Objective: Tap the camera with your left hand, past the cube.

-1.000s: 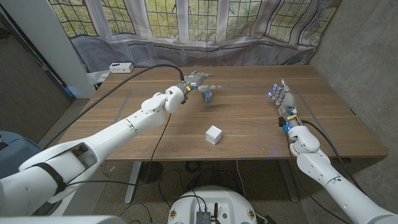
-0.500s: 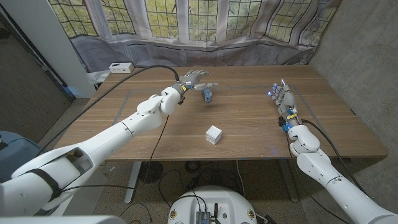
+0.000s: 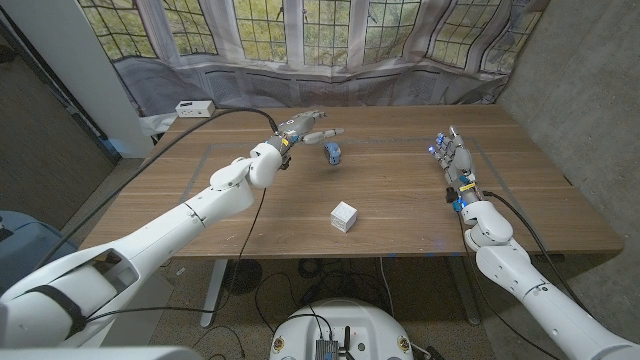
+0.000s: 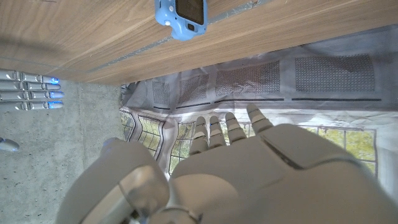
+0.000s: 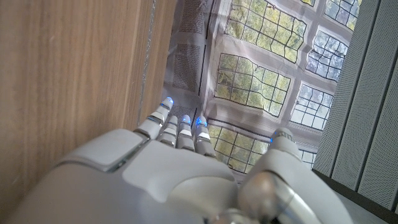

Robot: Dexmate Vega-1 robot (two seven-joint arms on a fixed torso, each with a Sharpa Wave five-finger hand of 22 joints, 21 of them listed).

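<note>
The camera (image 3: 333,153) stands in the upper middle of the head frame, a small blue thing on the table (image 3: 400,190), well past the white cube (image 3: 344,216), which lies near the frame's centre. My left hand (image 3: 303,127) hovers just left of the camera and a little above it, fingers spread and holding nothing; no fingertip touches it. In the left wrist view the camera (image 4: 185,15) shows at the top of the frame, blue-cased with a dark face, beyond my loosely extended fingers (image 4: 214,129). I judge it light and rigid, easy to topple or skid on the smooth wood, so a soft tap on its top or upper side suits best, no grasp needed. My right hand (image 3: 455,160) stands at the right of the head frame, fingers straight and together, holding nothing.
</note>
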